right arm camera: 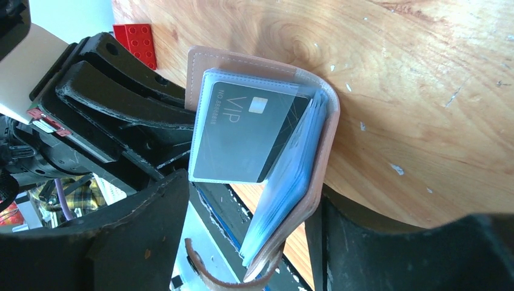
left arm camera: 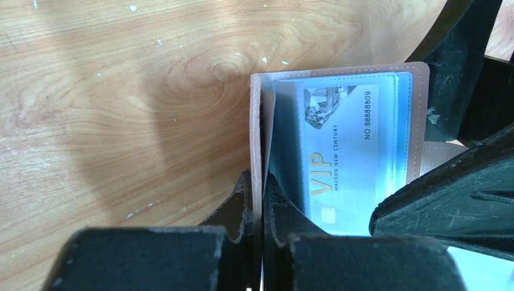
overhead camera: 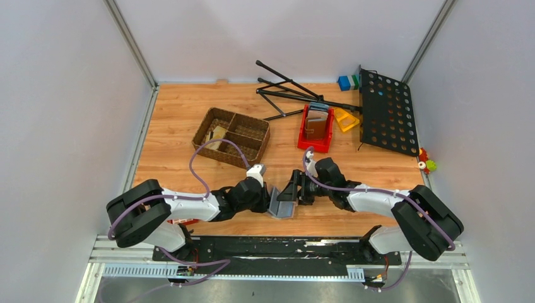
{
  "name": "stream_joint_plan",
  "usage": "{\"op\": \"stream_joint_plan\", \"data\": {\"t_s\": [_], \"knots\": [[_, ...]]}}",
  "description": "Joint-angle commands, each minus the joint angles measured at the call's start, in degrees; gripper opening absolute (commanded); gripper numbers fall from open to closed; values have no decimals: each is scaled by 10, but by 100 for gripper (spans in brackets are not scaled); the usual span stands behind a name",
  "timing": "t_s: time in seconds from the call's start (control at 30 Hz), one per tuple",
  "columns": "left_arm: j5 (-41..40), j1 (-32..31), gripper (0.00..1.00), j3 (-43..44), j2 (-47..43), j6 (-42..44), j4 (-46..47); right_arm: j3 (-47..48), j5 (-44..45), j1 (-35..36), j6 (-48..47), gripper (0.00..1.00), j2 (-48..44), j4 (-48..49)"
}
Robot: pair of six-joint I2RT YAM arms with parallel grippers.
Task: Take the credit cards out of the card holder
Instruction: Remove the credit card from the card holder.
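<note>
The card holder (overhead camera: 282,206) stands open on edge at the near middle of the table, between both grippers. My left gripper (left arm camera: 258,182) is shut on its taupe cover (left arm camera: 256,121), pinching that flap. A silvery grey credit card (left arm camera: 342,157) marked VIP sits in a clear sleeve beside that flap. In the right wrist view a black credit card (right arm camera: 245,133) lies in another clear sleeve of the card holder (right arm camera: 324,139). My right gripper (right arm camera: 254,191) is open and straddles the other cover and the fanned sleeves; its right finger (right arm camera: 376,242) is against the cover's outside.
A wicker basket (overhead camera: 231,136) stands at mid left, and a red bin (overhead camera: 317,128) with wallets at mid right. Black stand legs (overhead camera: 287,88) and a perforated black panel (overhead camera: 387,110) lie at the back right. A red brick (right arm camera: 134,42) lies near the left arm.
</note>
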Motion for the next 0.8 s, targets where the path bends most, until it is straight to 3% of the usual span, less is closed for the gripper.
{"op": "stream_joint_plan", "data": {"t_s": [0.0, 0.17, 0.77], "knots": [[-8, -4, 0, 14, 4, 9, 2, 6, -4, 4, -1, 69, -12, 19], [-5, -8, 0, 14, -6, 11, 9, 9, 1, 5, -3, 76, -6, 14], [-14, -18, 0, 23, -17, 10, -9, 36, 25, 14, 17, 82, 27, -1]]}}
